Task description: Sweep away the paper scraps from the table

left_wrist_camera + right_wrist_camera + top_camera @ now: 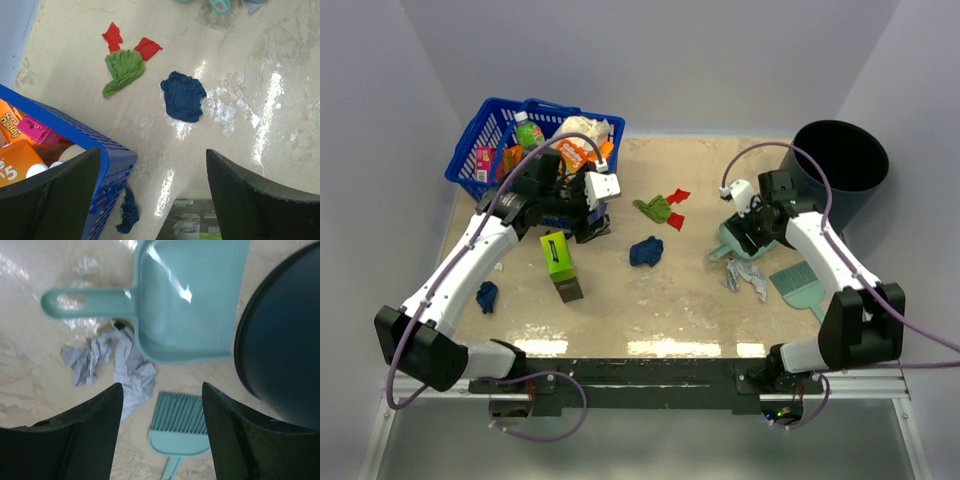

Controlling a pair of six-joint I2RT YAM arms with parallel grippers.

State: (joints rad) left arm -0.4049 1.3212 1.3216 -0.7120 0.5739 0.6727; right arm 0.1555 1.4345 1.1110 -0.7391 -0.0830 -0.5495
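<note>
Paper scraps point(646, 251) lie scattered over the beige tabletop point(650, 310), none of them in the dustpan. Near the middle, a green wad point(122, 70) touches two red pieces point(148, 48). A dark blue wad point(184, 96) sits just beside them, nearer the front edge. A second dark blue wad point(486, 296) lies well apart by the left side, close to the left arm. The left wrist view shows one more dark blue shred point(129, 212) against the corner of the blue basket point(115, 165). A whitish-grey wad point(125, 365) rests on the right, touching the teal dustpan point(190, 300) where the handle meets the pan. The teal brush point(177, 425) lies just beside that wad, bristles pointing toward it. The dustpan sits flat and empty, close to the round black bin point(285, 340) at the far right corner. The right claw point(161, 390) hangs above the dustpan and the grey wad with its fingers spread apart and nothing between them. The left claw point(152, 157) hovers beside the basket, likewise spread wide and holding nothing. Its fingers frame the bare tabletop and the end of a green-and-black box point(560, 265) that lies between the basket and the front edge. The basket holds bottles and packets.
</note>
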